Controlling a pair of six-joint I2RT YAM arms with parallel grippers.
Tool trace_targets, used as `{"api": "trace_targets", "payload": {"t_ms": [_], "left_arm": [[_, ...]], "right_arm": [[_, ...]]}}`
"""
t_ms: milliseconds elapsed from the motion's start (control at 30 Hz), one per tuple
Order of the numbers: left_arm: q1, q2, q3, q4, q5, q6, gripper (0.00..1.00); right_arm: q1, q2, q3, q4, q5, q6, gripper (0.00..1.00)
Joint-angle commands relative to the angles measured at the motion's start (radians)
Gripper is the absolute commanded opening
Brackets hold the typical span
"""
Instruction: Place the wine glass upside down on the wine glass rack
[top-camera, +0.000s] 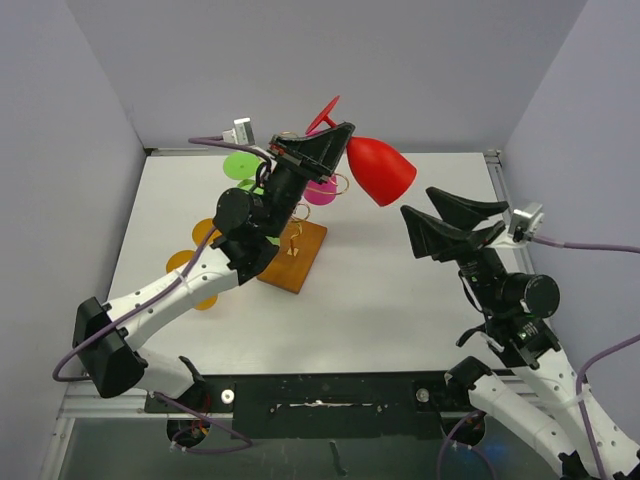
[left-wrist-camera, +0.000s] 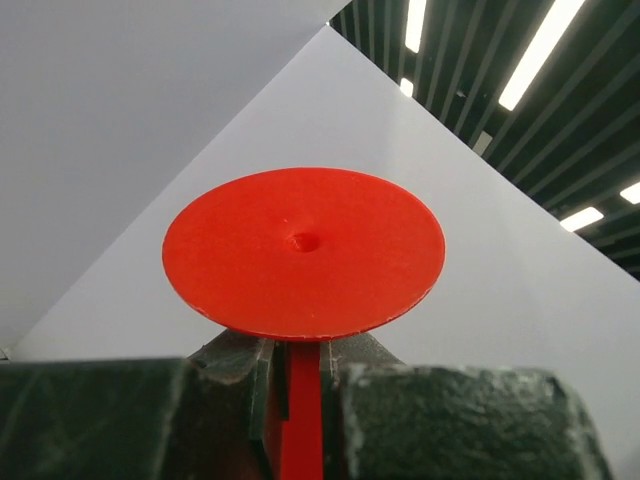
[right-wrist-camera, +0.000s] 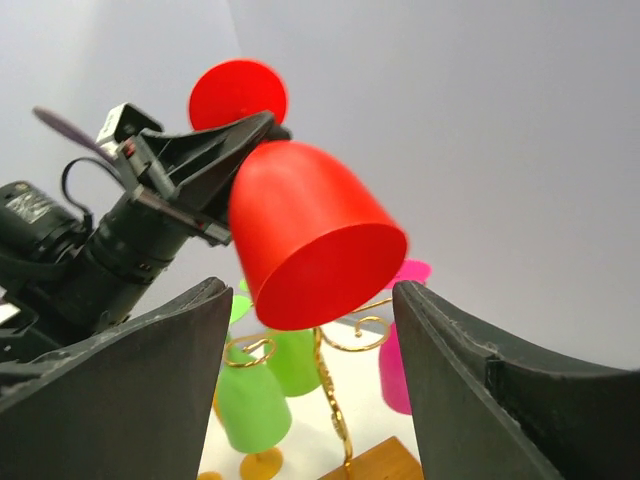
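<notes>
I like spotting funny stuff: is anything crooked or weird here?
The red glass is tipped sideways in the air by the rack, held by its stem in the left gripper. Nothing looks broken.

The white desk (top-camera: 400, 290) carries the rack (top-camera: 296, 245) on its brown wooden base (top-camera: 305, 268), left of centre. Orange discs (top-camera: 181, 263) show near the left edge; whether they touch the desk is unclear.

A white table (top-camera: 400, 300) stands boxed in by plain pale walls (top-camera: 400, 60); above, long strip lights (left-wrist-camera: 548, 48) glow between dark ceiling slats (left-wrist-camera: 470, 60).
</notes>
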Motion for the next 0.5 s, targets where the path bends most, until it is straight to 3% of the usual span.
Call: {"api": "trace_targets", "payload": {"t_ms": [0, 200, 467], "left_arm": [[-0.002, -0.077, 0.006, 0.000, 0.047, 0.170, 0.00], [-0.002, -0.087, 0.011, -0.049, 0.215, 0.331, 0.00], [-0.003, -0.066, 0.028, -0.164, 0.404, 0.553, 0.00]], "right_arm": [[0.004, -0.048, 0.121, -0.204, 0.174, -0.073, 0.67], [0.005, -0.026, 0.241, -0.314, 0.217, -0.060, 0.69], [0.004, 0.059, 0.371, -0.347, 0.063, 0.053, 0.70]]}}
